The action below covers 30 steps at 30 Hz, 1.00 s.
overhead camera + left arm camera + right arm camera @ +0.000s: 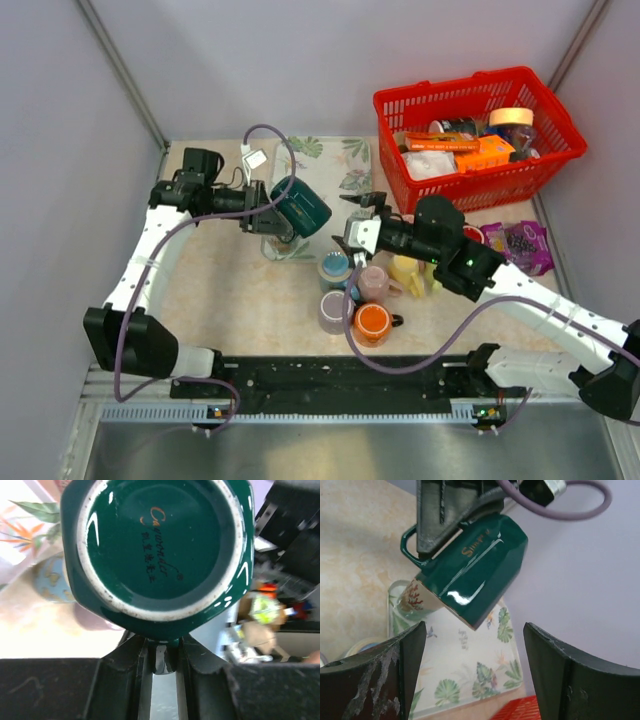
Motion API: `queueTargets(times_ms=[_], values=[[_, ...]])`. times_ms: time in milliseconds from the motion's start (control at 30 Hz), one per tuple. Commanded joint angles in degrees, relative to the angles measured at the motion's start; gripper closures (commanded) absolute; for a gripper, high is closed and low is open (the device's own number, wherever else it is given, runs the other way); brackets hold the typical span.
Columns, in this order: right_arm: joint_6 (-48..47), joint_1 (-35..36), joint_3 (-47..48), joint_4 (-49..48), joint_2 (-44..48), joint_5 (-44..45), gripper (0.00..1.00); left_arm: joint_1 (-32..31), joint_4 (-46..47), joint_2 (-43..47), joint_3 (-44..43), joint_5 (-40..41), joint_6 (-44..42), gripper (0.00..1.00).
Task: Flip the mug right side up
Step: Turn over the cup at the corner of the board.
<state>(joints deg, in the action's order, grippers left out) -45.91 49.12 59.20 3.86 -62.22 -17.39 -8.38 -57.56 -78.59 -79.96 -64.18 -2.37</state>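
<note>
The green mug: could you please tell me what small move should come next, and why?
Probably ease the right gripper forward until its open fingers bracket the body of the green mug. The left gripper pinches only the handle, holding the mug tilted above the tray, and the right jaws stand open, aimed at it, apart from it.

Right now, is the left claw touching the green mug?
Touching. The left wrist view shows the left gripper pinching the handle of the green mug between its fingers.
</note>
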Motion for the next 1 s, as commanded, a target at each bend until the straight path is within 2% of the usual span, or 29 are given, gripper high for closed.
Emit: queueTargets(times_ms=[0,67,200,433,567,600,633,700,767,833,900,967], values=[[-6.8,2.4,-0.6,-8.3,-0.8,-0.6,0.22,2.0,18.9,0.1,2.5,-17.9,24.8,1.00],[-6.9,2.8,-1.2,-10.9,-1.9,0.2,0.24,2.0,23.2,-0.5,4.1,-20.5,30.6,1.00],[-9.5,3.6,-3.6,-17.5,-3.4,2.0,0.28,2.0,22.7,-2.1,5.9,-26.4,33.1,1.00],[-13.8,3.7,-4.3,-23.2,-7.6,4.9,0.39,1.9,19.3,-4.6,4.9,-29.9,31.5,1.00],[-13.4,3.6,-3.4,-25.4,-9.8,6.5,0.50,1.9,15.9,-5.3,4.2,-30.7,29.4,1.00],[-13.5,3.6,-3.2,-25.3,-10.3,6.6,0.58,1.9,14.9,-5.1,4.1,-30.6,28.4,1.00],[-13.4,3.6,-3.0,-24.9,-10.6,6.4,0.68,1.9,14.4,-5.0,4.0,-30.0,28.0,0.89],[-13.2,3.7,-2.1,-23.3,-11.3,5.7,0.96,2.2,14.5,-4.3,4.5,-28.0,27.7,0.69],[-12.0,3.7,-0.8,-21.2,-12.0,5.5,1.00,3.2,14.0,-3.2,4.7,-24.3,25.9,0.54],[-9.5,3.6,1.3,-17.9,-12.6,5.9,1.00,5.3,9.4,-1.9,3.2,-16.0,19.5,0.25],[-5.4,3.7,4.4,-12.2,-13.1,6.7,1.00,8.0,1.7,-0.4,0.1,-5.9,7.8,0.22],[-1.8,3.6,7.7,-5.4,-13.5,6.7,1.00,10.4,-1.5,1.9,-1.6,2.5,-2.8,0.21]])
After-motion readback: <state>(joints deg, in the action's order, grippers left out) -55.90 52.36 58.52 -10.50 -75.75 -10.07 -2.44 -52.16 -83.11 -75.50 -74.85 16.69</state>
